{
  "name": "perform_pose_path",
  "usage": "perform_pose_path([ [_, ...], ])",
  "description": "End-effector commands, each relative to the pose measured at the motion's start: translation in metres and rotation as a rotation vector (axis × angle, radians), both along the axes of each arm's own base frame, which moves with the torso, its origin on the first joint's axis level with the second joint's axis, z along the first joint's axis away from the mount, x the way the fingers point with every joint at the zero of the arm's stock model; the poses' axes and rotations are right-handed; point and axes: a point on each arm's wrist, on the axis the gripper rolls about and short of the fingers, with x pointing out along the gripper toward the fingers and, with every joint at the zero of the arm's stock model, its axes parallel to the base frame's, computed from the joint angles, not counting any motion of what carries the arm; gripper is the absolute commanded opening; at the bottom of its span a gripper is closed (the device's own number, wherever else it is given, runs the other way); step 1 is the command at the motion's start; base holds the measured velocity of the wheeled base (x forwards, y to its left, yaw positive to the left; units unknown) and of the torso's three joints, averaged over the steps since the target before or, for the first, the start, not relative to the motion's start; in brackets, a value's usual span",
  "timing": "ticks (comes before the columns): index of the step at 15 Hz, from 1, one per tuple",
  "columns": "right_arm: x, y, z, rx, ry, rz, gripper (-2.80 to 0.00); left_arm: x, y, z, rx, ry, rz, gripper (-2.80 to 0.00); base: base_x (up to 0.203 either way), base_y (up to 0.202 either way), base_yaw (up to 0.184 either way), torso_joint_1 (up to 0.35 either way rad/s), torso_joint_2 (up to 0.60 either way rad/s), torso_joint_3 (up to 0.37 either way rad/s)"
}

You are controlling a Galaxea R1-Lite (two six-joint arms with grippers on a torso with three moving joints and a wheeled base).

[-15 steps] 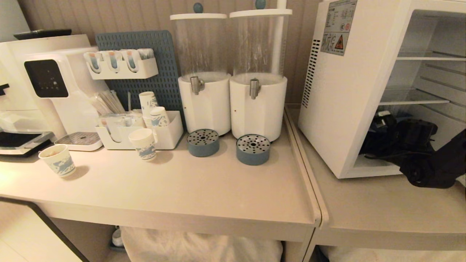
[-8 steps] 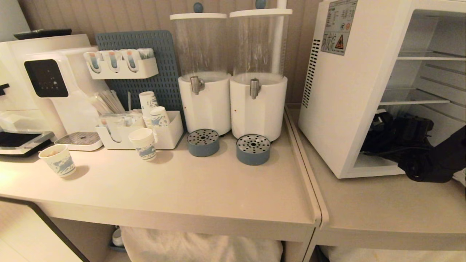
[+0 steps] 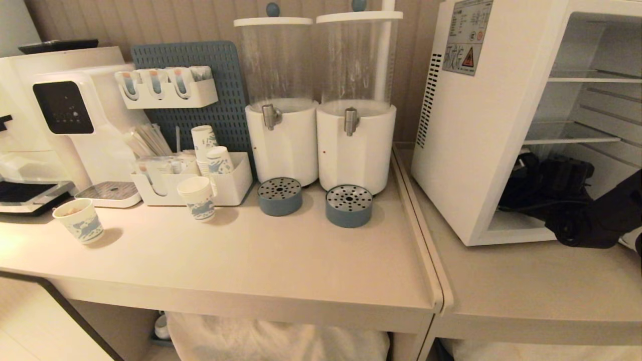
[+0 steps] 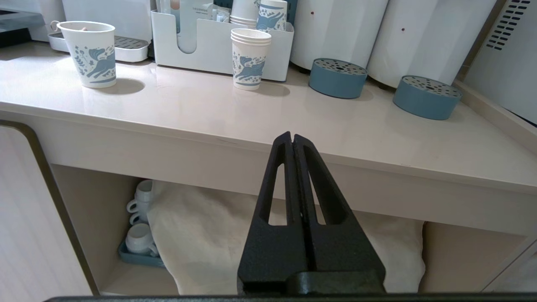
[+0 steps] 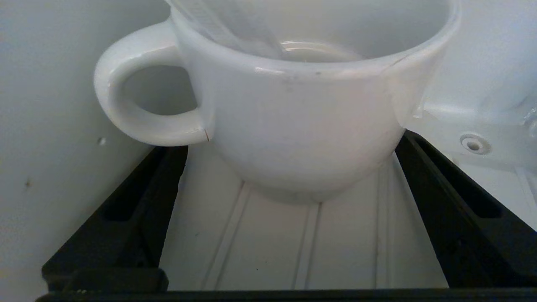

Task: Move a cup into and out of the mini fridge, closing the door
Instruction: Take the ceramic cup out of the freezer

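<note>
The left gripper (image 4: 292, 140) hangs in front of the beige counter (image 4: 268, 121) edge, its two black fingers (image 4: 279, 184) pressed together; on the counter stand a patterned paper cup (image 4: 90, 53), a short stack of paper cups (image 4: 249, 58) before a white organiser (image 4: 201, 46), and two blue drip trays (image 4: 337, 77); below, white mugs (image 4: 140, 222) sit on a blue tray (image 4: 138, 258) beside a white cloth (image 4: 218, 247)

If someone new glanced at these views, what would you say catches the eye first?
First, the white cup, which fills the right wrist view: it sits on the ribbed floor of the mini fridge, between the open fingers of the right hand. In the head view, the black right arm reaches into the fridge's bottom compartment at the far right. The two tall drink dispensers stand mid-counter.
</note>
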Motion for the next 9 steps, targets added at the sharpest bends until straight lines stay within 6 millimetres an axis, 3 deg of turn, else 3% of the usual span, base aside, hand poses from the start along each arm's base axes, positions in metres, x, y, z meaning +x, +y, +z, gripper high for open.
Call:
perform_pose_path([
  [1,0.0029,-0.0003,-0.0020,0.001,0.003,0.003,0.00,0.0029,0.0000,-0.0111,-0.001,0.034,0.000,-2.80,0.000,0.000,0.000,0.000,0.00,0.000],
  [5,0.0056,-0.0008,-0.0011,0.001,-0.002,0.003,0.00,0.0029,0.0000,-0.0111,-0.001,0.034,0.000,-2.80,0.000,0.000,0.000,0.000,0.00,0.000],
  [6,0.0062,-0.0009,-0.0022,0.002,0.000,0.003,-2.80,0.0029,0.0000,-0.0111,-0.001,0.034,0.000,-2.80,0.000,0.000,0.000,0.000,0.00,0.000],
  [9,0.0042,-0.0013,-0.0025,0.004,0.019,0.001,-2.80,0.0029,0.0000,-0.0111,-0.001,0.034,0.000,-2.80,0.000,0.000,0.000,0.000,0.00,0.000],
])
